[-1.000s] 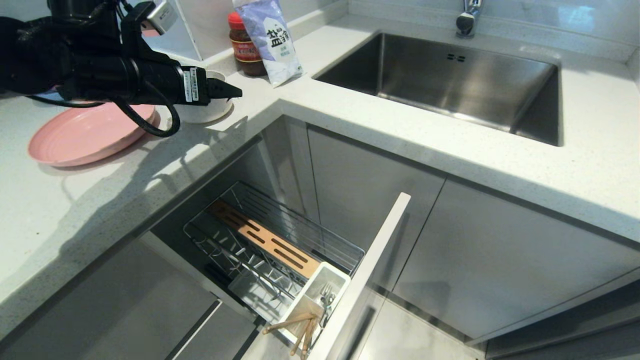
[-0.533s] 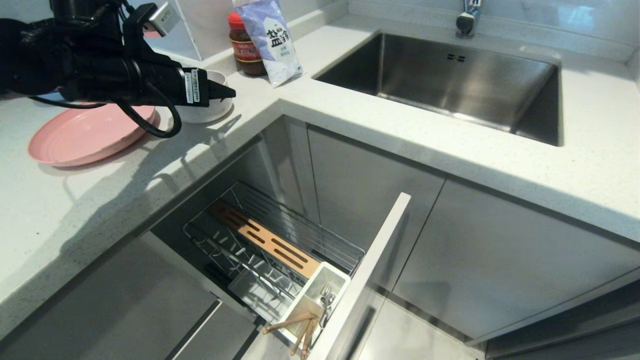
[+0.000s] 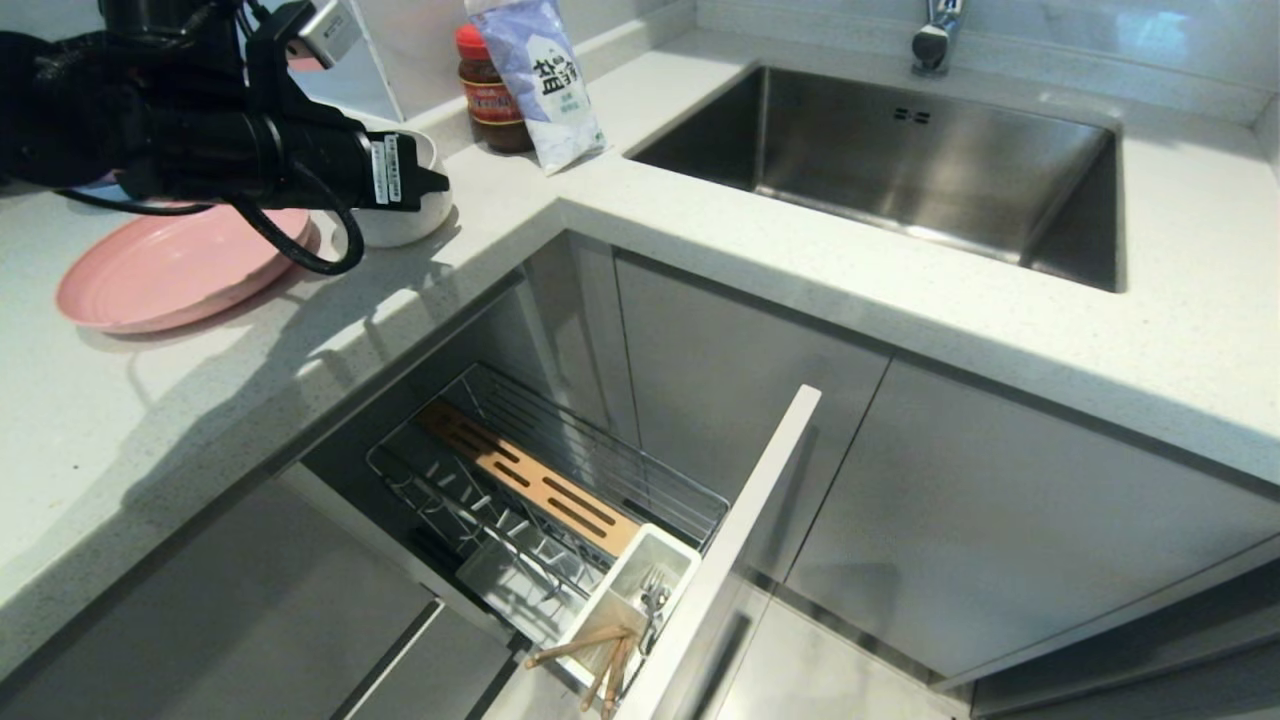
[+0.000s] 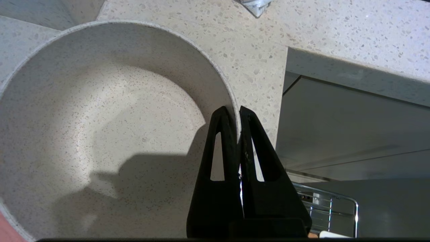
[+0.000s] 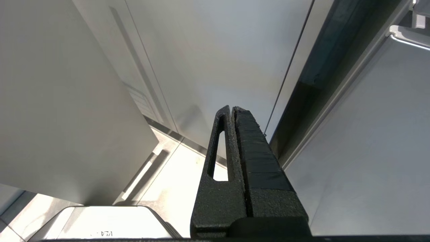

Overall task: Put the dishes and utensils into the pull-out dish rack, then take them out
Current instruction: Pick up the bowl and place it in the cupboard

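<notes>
Running along two walls of the kitchen, a pale speckled countertop turns a corner beside a steel sink, with grey cabinet fronts and light floor tiles below. On the counter's left stretch sits the pink plate, and just beside it the off-white bowl; a red-lidded jar and a blue-and-white packet stand near the back wall. From the head view the left gripper reaches level over the bowl's near edge, but only the left wrist view shows the hold itself: its fingers are pinched on the bowl's rim, one inside the wall and one outside, and the bowl is empty. The right gripper appears only in its own wrist view, jaws pressed together on nothing, low beside the cabinet fronts. Below the counter the pull-out dish rack stands open, its prongs bare. Its white cutlery cup holds the fork, and the chopsticks lean out over its near end.
</notes>
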### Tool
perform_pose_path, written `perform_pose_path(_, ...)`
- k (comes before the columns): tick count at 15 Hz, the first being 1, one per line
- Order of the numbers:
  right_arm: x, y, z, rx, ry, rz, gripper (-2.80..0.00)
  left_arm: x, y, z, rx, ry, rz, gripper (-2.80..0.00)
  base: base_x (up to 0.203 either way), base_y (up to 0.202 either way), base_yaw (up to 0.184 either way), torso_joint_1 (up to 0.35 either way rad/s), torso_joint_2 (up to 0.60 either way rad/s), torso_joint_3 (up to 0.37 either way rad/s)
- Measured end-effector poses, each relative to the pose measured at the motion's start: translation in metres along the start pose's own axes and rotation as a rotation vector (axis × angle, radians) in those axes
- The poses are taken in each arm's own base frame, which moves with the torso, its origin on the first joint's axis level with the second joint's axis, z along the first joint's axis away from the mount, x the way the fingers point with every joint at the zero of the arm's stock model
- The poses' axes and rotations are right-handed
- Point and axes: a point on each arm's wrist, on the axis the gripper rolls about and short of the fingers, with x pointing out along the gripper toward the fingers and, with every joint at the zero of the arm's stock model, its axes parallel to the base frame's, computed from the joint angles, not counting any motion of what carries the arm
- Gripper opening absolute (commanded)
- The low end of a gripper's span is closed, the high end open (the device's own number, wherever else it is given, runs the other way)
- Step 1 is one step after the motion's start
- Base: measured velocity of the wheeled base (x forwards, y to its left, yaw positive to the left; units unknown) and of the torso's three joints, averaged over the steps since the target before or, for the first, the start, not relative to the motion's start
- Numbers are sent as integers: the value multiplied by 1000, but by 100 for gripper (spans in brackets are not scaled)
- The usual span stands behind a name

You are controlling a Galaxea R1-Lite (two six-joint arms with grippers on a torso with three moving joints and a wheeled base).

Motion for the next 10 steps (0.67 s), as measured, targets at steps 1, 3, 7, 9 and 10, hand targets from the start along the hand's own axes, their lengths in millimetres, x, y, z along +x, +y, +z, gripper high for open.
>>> perform_pose_path(1,0,0,0,0,0,0,-280,0,0,0,0,1,0,-280,0,0,0,0,0,0)
perform_pose_path(3,0,0,0,0,0,0,-280,-2,-2,0,0,5,-4,-280,0,0,0,0,0,0)
perform_pose_path(7,0,0,0,0,0,0,-280,-22,-8,7,-6,13,-6,-280,0,0,0,0,0,0)
perform_pose_path(9,0,0,0,0,0,0,-280,-42,-11,13,-40,14,-11,-280,0,0,0,0,0,0)
perform_pose_path(10,0,0,0,0,0,0,-280,-54,-14,17,-74,-2,-19,-280,0,0,0,0,0,0)
